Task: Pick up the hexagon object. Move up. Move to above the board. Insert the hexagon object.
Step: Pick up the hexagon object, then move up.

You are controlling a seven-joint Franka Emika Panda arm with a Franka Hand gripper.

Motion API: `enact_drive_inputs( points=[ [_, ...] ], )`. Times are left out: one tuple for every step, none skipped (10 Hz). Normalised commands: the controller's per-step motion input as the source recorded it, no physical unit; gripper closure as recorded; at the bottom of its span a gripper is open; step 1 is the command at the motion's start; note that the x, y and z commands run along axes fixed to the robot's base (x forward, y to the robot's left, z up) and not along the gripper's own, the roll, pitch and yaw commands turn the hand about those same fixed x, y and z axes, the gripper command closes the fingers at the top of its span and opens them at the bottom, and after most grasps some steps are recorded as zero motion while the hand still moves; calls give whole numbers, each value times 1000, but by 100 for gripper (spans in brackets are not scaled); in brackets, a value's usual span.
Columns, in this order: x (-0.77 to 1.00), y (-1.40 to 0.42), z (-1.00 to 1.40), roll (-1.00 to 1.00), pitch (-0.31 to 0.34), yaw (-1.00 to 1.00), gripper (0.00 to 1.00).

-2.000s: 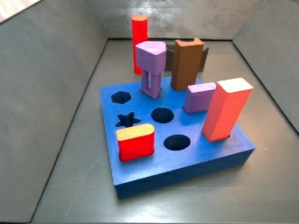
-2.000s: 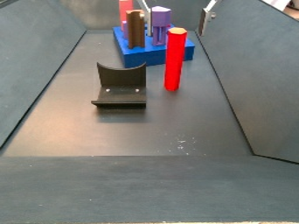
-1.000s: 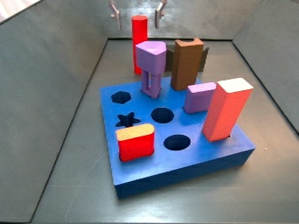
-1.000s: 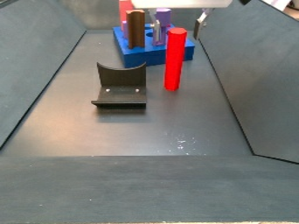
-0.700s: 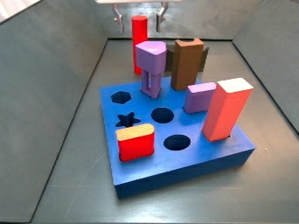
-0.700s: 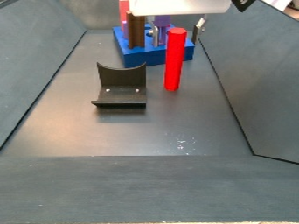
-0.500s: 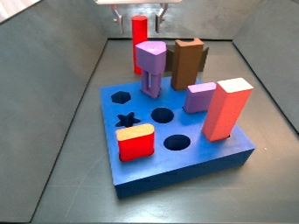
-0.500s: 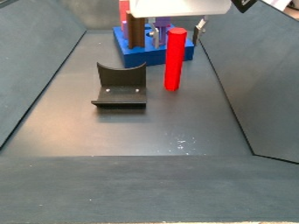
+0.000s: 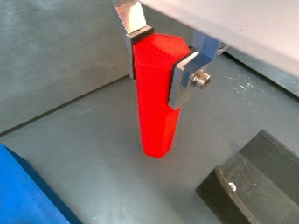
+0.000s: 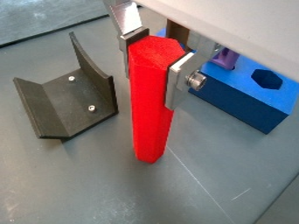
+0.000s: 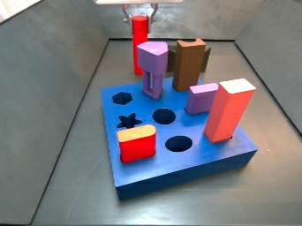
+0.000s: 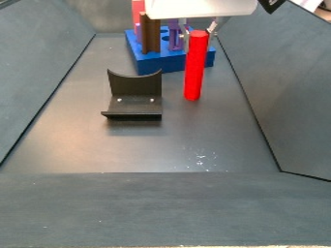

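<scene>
The hexagon object (image 9: 158,105) is a tall, slim, bright red peg that stands upright on the dark floor, behind the board in a side view (image 11: 140,40) and beside it in a side view (image 12: 193,68). My gripper (image 9: 160,66) is down over its top; the two pads press on opposite faces with no gap, as the wrist view (image 10: 149,70) also shows. The peg's base rests on the floor (image 10: 146,114). The board (image 11: 177,168) is a thick blue block with empty star, hexagon and round holes.
On the board stand a brown block (image 11: 190,62), a purple peg (image 11: 153,66), a lilac block (image 11: 202,97), a salmon block (image 11: 229,110) and a short red block (image 11: 137,144). The fixture (image 12: 132,94) stands close to the peg. Grey walls slope up on both sides.
My gripper came down from above into view and now sits around the top of the red peg. The peg and the board pieces have not moved.
</scene>
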Motion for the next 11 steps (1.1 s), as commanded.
enact_drive_inputs(
  points=[
    [0, 0, 0, 0, 0, 0, 100],
    [0, 0, 0, 0, 0, 0, 100],
    [0, 0, 0, 0, 0, 0, 100],
    [0, 0, 0, 0, 0, 0, 100],
    [0, 0, 0, 0, 0, 0, 100],
    [0, 0, 0, 0, 0, 0, 100],
    [0, 0, 0, 0, 0, 0, 100],
    [0, 0, 833, 0, 0, 0, 100],
    [-9, -2, 842, -1, -4, 9, 100],
    [-34, -6, 732, -12, 13, 13, 100],
    [-27, -8, 616, -25, 16, 15, 100]
  ],
)
